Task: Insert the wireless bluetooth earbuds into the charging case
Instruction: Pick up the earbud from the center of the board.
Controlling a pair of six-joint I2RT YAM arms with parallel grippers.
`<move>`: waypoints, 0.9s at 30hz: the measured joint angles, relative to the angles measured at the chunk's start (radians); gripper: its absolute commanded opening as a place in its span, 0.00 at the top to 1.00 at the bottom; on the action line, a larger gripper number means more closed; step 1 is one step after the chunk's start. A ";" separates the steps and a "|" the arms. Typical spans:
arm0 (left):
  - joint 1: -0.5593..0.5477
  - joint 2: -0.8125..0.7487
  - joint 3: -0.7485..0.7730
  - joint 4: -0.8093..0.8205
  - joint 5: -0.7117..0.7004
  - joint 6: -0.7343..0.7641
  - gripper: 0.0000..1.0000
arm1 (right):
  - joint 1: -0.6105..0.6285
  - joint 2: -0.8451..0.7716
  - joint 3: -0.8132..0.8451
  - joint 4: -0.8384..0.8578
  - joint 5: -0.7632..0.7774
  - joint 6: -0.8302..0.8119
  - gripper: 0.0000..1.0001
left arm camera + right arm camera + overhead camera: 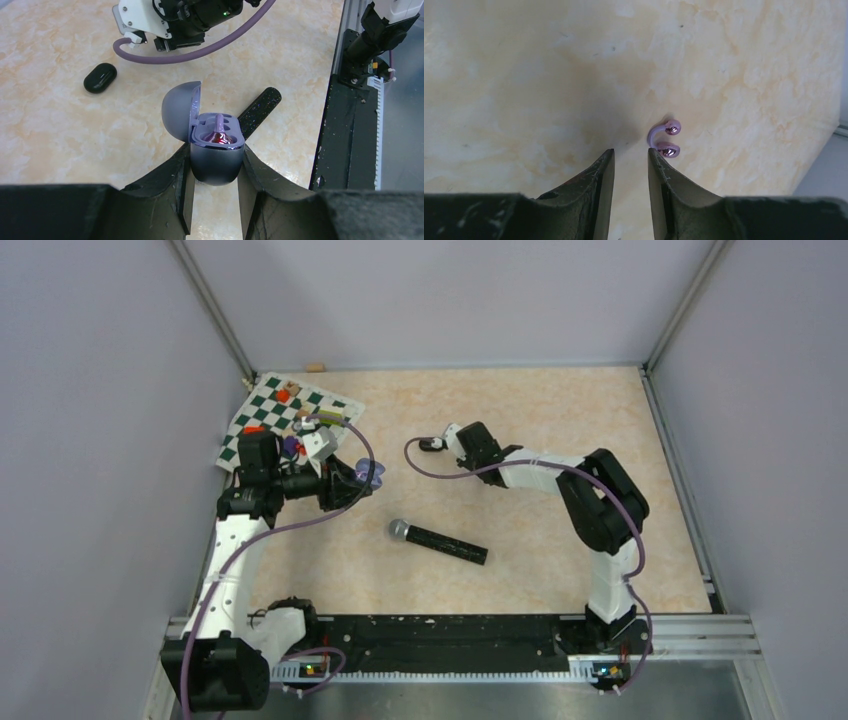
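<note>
Charging case (216, 162) open in clamped left pincer (215, 150), purple earbud (220, 136) inside, right pincer (630, 151) apart

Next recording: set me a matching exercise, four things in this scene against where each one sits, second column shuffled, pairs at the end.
Things
1. charging case
2. loose purple earbud
3. microphone
4. chequered mat

Places
A. lying near the middle of the table
B. at the table's far left corner
C. clamped in the left gripper, lid open
D. on the table just past the tips of the right gripper

Pairs: 1-C; 2-D; 3-A; 4-B
</note>
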 measured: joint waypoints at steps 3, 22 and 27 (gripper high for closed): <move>0.000 0.000 0.000 0.000 0.000 0.000 1.00 | 0.007 0.037 0.031 0.014 0.066 -0.018 0.68; 0.001 0.000 0.000 0.000 0.000 0.000 1.00 | 0.011 0.076 0.045 0.033 0.160 -0.044 0.78; 0.002 0.000 0.000 0.000 0.000 0.000 1.00 | 0.011 0.076 0.045 0.033 0.163 -0.044 0.78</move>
